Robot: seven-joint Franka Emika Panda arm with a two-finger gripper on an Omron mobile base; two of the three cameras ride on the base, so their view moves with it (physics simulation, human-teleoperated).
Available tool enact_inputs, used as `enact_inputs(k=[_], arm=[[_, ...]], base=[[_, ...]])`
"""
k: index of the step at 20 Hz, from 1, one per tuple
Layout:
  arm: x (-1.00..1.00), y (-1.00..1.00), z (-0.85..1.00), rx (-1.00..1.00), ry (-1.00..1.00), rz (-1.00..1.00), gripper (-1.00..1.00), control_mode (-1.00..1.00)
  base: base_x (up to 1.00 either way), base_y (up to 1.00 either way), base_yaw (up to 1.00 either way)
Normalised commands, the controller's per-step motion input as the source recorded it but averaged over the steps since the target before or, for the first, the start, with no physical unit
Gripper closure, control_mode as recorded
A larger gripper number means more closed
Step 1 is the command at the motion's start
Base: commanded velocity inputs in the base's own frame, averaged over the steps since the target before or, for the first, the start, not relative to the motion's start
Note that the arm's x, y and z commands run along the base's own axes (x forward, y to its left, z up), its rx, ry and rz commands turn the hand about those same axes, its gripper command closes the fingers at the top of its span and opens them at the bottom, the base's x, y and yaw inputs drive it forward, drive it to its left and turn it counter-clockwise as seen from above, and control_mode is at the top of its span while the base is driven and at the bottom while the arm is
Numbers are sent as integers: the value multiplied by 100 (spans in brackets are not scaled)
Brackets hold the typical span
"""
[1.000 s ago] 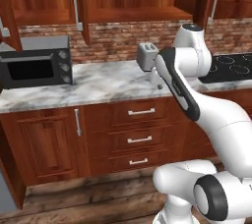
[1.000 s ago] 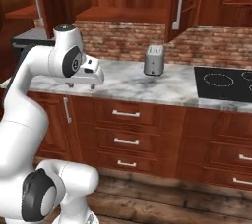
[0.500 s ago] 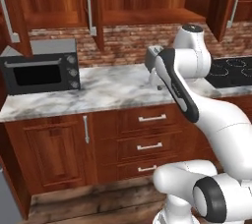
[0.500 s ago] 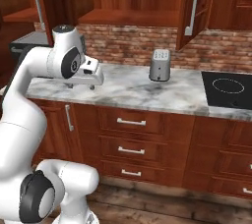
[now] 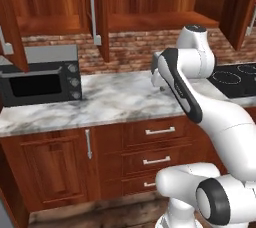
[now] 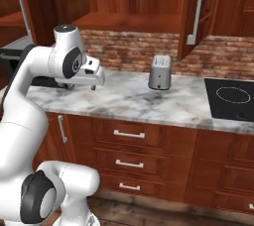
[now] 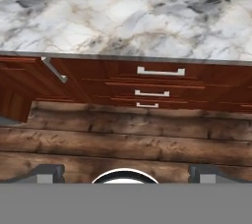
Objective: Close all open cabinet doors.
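Observation:
Reddish-brown upper cabinet doors stand swung out from the wall. In the left base view one door juts forward with its silver bar handle beside it, another hangs at the far left, and a third is at the top right. The right base view shows an open door right of the shelf and one at the left. My gripper hangs open and empty over the floor in front of the marble counter, well below the doors. In the hand view the gripper points down at the counter edge, drawers and floor.
A dark microwave sits at the counter's left end, a grey toaster by the brick wall, and a black cooktop at the right. Drawer fronts and a lower cabinet lie below the marble counter. The floor is wood.
The scene has grown and moved down in both base views, so the base has driven forward toward the counter. The gripper stays open and empty.

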Motion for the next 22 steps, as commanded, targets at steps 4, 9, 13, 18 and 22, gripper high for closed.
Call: enact_inputs(k=[4,9,13,18,22], arm=[[0,0,0,0,0,0,-100,100],[0,0,0,0,0,0,-100,100],[0,0,0,0,0,0,-100,100],[0,0,0,0,0,0,-100,100],[0,0,0,0,0,0,-100,100]], base=[[28,-17,0],[31,-25,0],[32,-31,0],[25,-35,0],[32,-24,0]])
